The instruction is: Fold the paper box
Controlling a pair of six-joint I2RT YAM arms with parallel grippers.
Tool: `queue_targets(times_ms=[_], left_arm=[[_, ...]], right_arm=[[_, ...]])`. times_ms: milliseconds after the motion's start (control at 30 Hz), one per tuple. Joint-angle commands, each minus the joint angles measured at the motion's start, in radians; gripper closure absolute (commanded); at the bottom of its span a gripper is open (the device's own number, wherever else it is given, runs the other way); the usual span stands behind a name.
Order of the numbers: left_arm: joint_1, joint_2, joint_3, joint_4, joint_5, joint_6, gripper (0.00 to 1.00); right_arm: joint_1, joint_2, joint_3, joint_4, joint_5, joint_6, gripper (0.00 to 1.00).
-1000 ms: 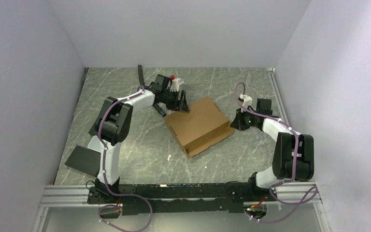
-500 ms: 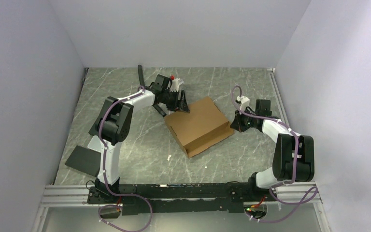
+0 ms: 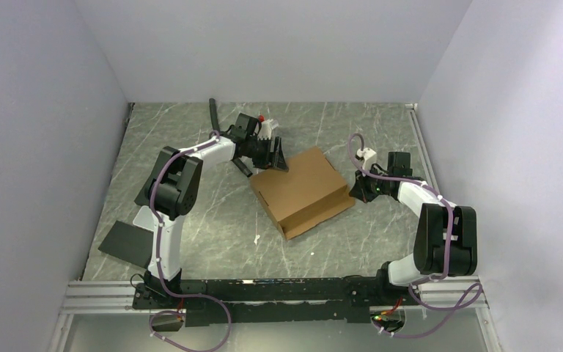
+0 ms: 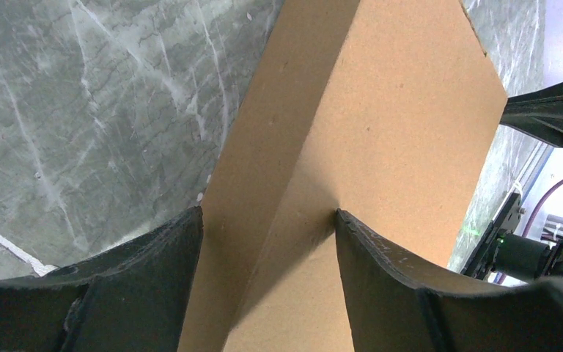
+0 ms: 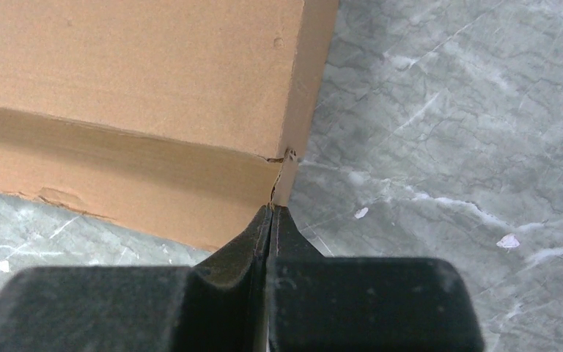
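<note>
Grey marbled tabletop (image 3: pixel 190 213) boxed in by pale walls, and near the middle of it, turned at an angle, sits the paper box (image 3: pixel 302 189), looking to me still open at the front, a flap sticking out, with the arms meeting it from opposite corners. The left gripper (image 3: pixel 277 163) is at the far-left corner with its jaws apart, and the right gripper (image 5: pixel 272 214) has its tips pressed together, nosing the lower seam of the near-right corner. From overhead you get the layout, the box's slant and how well apart the arm bases are, but nothing of the contact. The left wrist camera fills that in: the fingers (image 4: pixel 168 249) sit astride the box's edge, one against the side wall and one on the top panel, which reads to me as bracing more than a pinch. The right wrist camera shows what nobody above could see, a small split (image 5: pixel 282 158) in the cardboard at that corner, right above the closed tips, and a scuffed bottom edge (image 5: pixel 55 196) on the wall beside it. That split is my worry: if the right arm pushes in or drags upward there, I'd expect the tear to run further and the corner to crumple instead of tucking. The stone looks slick too, so a firm shove from the right could spin or slide the box out from under the left fingers, since nothing seems to clamp it. A lid popping back up is the other thing I'd watch for.
</note>
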Motion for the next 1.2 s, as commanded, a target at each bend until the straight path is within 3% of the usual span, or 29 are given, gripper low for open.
queue_targets(times_ms=[0, 300, 800, 1167], left_arm=[[-0.012, 0.042, -0.010, -0.024, -0.043, 0.016, 0.30], [-0.011, 0.045, -0.012, -0.024, -0.040, 0.019, 0.30], [-0.009, 0.055, -0.009, -0.013, 0.000, 0.026, 0.30], [-0.011, 0.062, 0.005, -0.031, 0.026, 0.040, 0.30]], right_arm=[[0.002, 0.009, 0.001, -0.110, -0.047, -0.045, 1.00], [-0.001, 0.036, 0.013, -0.149, -0.051, -0.072, 1.00], [-0.006, 0.023, 0.044, -0.057, 0.038, 0.116, 1.00], [0.083, -0.029, 0.037, 0.000, 0.188, 0.104, 1.00]])
